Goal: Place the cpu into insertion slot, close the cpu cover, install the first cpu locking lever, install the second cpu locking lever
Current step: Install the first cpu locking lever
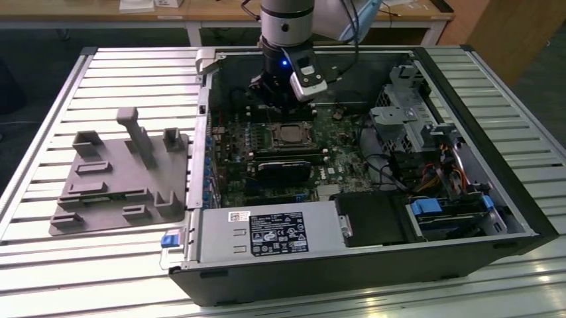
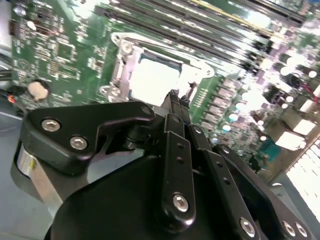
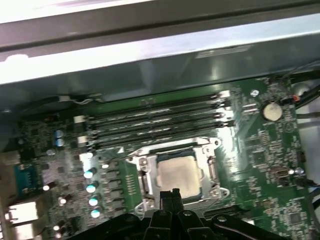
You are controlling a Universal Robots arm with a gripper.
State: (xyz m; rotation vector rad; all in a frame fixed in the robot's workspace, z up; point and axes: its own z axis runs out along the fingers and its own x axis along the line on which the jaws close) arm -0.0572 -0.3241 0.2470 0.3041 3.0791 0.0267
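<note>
Just beside tool (image 3: 170, 194), cpu (image 3: 179, 174) sits in insertion slot (image 3: 210, 172)

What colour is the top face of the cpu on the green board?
Dull silver-tan metal. The cpu shows best in the first wrist view.

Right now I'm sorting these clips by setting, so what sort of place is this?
Probably a robotics lab or workshop bench: an open computer case lies on a slatted metal table, a grey moulded fixture sits beside it, and the gripper hangs over the motherboard.
</note>
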